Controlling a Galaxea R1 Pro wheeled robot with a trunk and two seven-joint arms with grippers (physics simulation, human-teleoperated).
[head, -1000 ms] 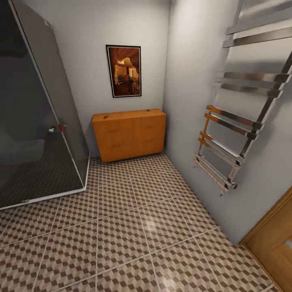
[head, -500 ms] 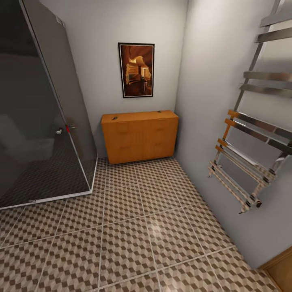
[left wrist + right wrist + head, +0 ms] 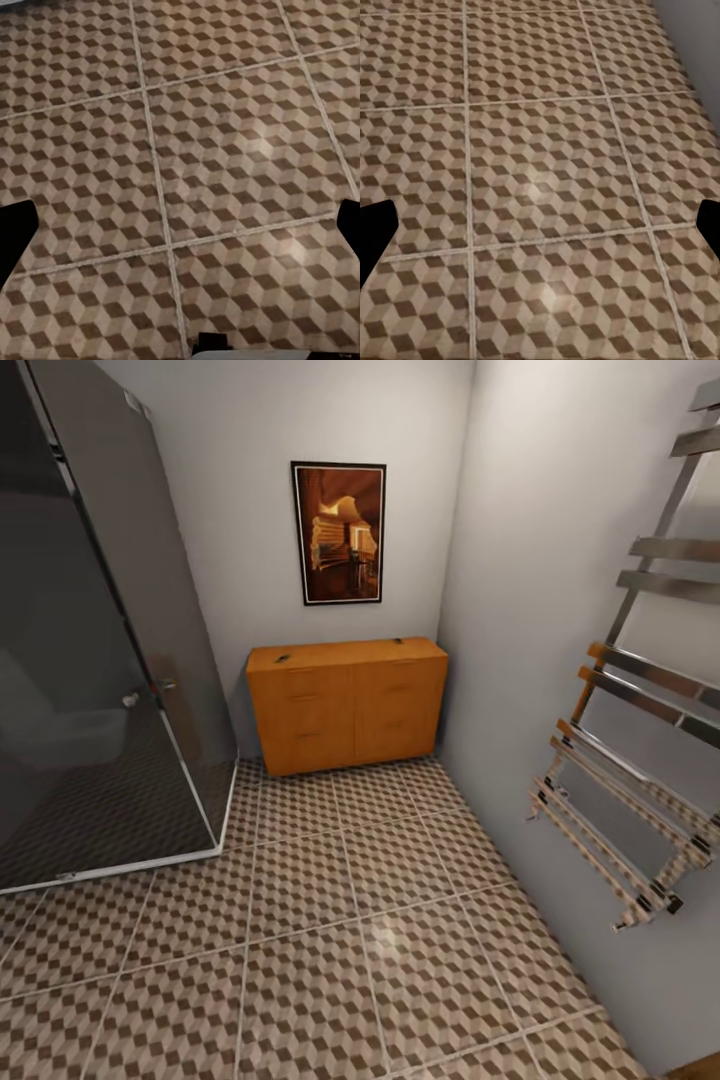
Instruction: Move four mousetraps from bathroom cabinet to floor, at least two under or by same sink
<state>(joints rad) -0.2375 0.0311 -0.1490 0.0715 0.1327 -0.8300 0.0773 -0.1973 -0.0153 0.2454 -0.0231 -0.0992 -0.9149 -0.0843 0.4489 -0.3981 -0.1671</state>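
The orange-brown cabinet (image 3: pixel 348 702) stands against the far wall, its drawers closed. Two tiny flat mousetraps lie on its top, one near the left end (image 3: pixel 283 657) and one near the right end (image 3: pixel 397 640); they are too small for detail. The cube-patterned bathroom floor (image 3: pixel 330 940) stretches from me to the cabinet. My left gripper (image 3: pixel 180 232) hangs open over bare tiles, with dark fingertips (image 3: pixel 15 232) at the picture's edges. My right gripper (image 3: pixel 540 229) is likewise open above the tiles, nothing between its fingers (image 3: pixel 375 232). The bathroom sink is out of view.
A dark glass shower enclosure (image 3: pixel 90 660) fills the left side, its white base edge (image 3: pixel 130 860) on the floor. A chrome towel rail (image 3: pixel 640 760) juts from the right wall. A framed picture (image 3: pixel 339 532) hangs above the cabinet. A corridor of tiles leads to the cabinet.
The whole head view has shifted: the camera turned and moved, so the cabinet sits further right and the wooden door at lower right has almost left the picture. Nothing in the room moved.
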